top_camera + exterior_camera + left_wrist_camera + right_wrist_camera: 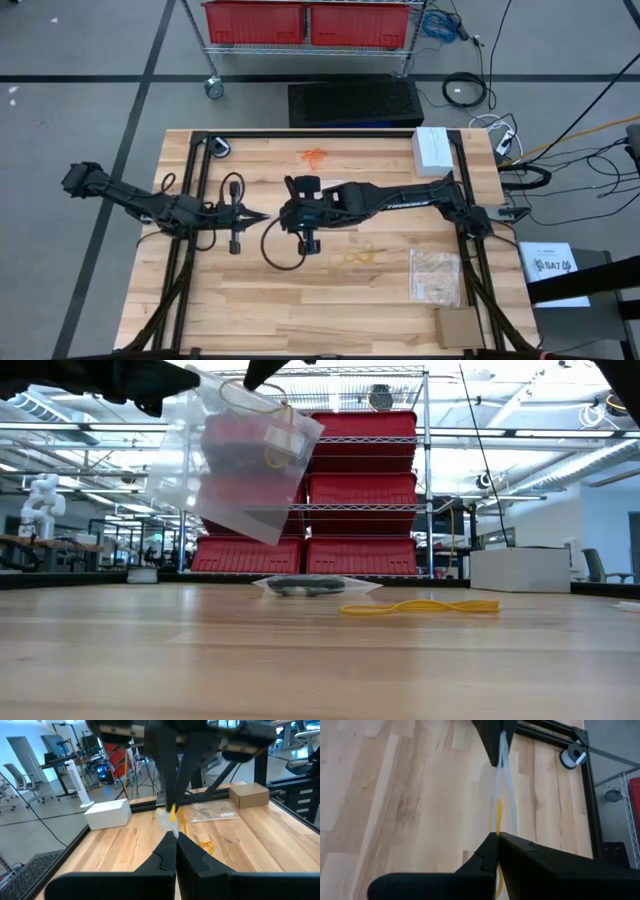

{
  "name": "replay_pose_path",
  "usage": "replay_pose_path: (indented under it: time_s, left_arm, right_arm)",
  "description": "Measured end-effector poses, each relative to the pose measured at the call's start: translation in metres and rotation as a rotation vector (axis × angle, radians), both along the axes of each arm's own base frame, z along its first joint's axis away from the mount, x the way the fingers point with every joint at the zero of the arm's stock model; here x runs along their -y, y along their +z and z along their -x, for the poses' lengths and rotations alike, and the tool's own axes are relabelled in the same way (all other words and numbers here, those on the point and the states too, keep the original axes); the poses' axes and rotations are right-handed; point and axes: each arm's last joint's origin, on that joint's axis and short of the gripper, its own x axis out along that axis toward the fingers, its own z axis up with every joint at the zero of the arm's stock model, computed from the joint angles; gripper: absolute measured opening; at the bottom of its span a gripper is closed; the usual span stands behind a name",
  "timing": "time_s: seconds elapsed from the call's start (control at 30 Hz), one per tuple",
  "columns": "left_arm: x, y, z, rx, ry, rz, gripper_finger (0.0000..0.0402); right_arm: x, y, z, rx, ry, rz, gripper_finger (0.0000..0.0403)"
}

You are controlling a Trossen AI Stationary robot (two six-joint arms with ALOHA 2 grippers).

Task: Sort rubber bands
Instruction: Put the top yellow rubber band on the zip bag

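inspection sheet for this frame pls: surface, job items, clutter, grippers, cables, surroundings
Surface: wooden table, black frame rails along its sides.
Job's things: orange rubber bands near the far edge; yellow rubber bands lying loose; clear bag with yellow bands inside, held aloft.
Clutter: white box, cardboard box, flat clear bags.
Grippers: left gripper and right gripper both shut on the clear bag, pulling it between them.
Cables: black loop under the right arm; more on the floor.
Surroundings: red bins on a wire shelf.

robotics lab: wire shelving, red bins, desks
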Motion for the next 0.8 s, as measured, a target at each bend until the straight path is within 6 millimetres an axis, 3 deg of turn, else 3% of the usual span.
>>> replay_pose_path:
  time_s: [0.57,0.8]
  left_arm:
    - [0.0,0.0,0.0,0.003,0.0,0.001,0.0]
    - [0.0,0.001,0.0,0.008,0.0,0.002,0.0]
  right_arm:
    - [0.002,-0.003,-0.004,0.004,0.017,-0.024,0.0]
    - [0.013,-0.008,-0.01,0.007,0.029,-0.072,0.0001]
